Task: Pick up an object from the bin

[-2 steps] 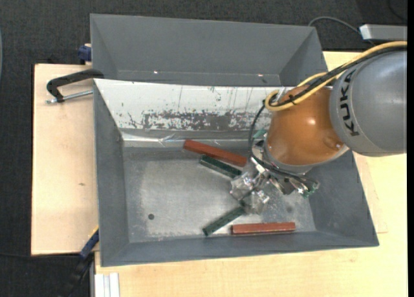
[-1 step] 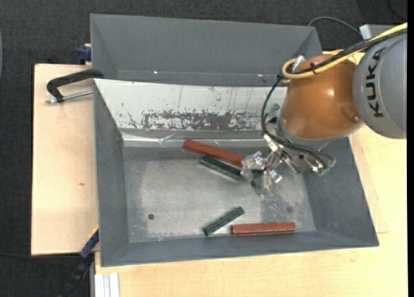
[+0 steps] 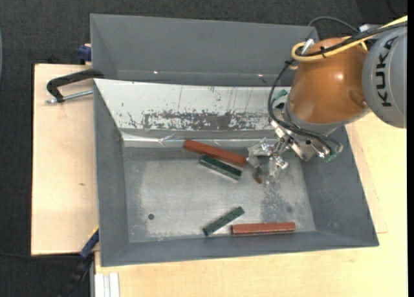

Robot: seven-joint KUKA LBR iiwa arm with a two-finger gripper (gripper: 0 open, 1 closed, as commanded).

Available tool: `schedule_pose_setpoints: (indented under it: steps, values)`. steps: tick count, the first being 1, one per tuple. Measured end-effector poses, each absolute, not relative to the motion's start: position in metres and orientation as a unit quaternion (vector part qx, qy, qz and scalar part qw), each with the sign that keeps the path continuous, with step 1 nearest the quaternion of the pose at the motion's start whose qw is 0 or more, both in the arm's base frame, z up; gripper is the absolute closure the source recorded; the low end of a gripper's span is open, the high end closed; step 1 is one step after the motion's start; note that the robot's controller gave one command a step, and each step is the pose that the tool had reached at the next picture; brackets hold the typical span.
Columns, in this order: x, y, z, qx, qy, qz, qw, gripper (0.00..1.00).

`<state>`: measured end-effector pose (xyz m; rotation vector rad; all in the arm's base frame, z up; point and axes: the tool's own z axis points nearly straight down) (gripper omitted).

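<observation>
My gripper [image 3: 270,162] hangs low over the right half of the bin floor, just below the orange cover. Its metal tip is beside the right end of a long red bar [image 3: 213,152] that lies slanted near the back wall. A dark green bar [image 3: 220,167] lies alongside that red bar, a little in front of it and to the gripper's left. I see nothing held in the gripper.
Near the front wall lie a second green bar [image 3: 224,220], slanted, and a second red bar [image 3: 263,228], flat along the wall. The arm enters from the right, over the bin's right rim.
</observation>
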<state>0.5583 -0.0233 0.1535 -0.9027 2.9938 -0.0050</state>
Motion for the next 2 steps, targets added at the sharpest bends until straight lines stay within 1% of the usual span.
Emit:
schedule_pose_setpoints:
  steps: [1, 2]
  values:
    - [0.536, -0.027, 0.161, -0.31, 0.951, 0.001, -0.001, 1.0]
    - [0.554, -0.054, 0.215, -0.308, 0.951, 0.001, 0.001, 1.0]
